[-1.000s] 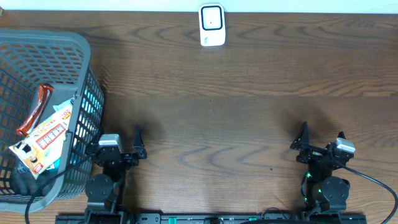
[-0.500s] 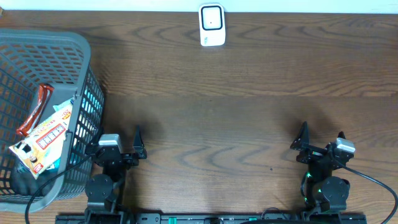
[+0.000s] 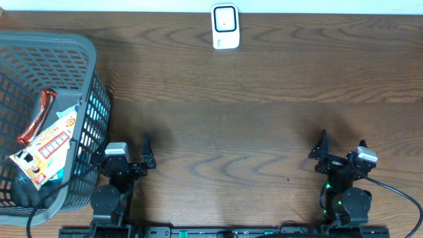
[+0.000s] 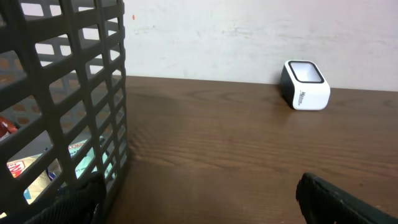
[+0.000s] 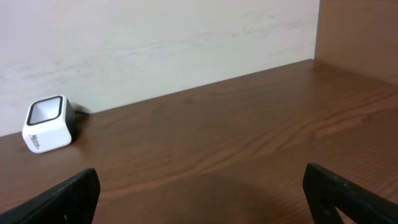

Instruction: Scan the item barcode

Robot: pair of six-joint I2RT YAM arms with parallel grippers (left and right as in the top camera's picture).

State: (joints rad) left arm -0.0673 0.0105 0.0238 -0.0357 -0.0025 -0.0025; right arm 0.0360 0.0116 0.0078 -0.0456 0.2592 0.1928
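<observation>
Two-step plan: reach left end effector [image 3: 122,155], wide open and empty like right end effector [image 3: 342,153], into basket [image 3: 66,45]; pinch snack packet [image 3: 46,149] by edge; keep barcode uncovered, facing scanner [image 3: 225,26] at far counter [image 3: 264,99] edge.

The dark brown wood-grain table [image 3: 264,119] stretches out ahead of me to a pale wall. On my left stands a grey plastic lattice basket [image 3: 96,132], its base flat on the wood. At the far edge, near the middle and well apart from the basket, sits a small white box-shaped barcode scanner [image 3: 225,26].
</observation>
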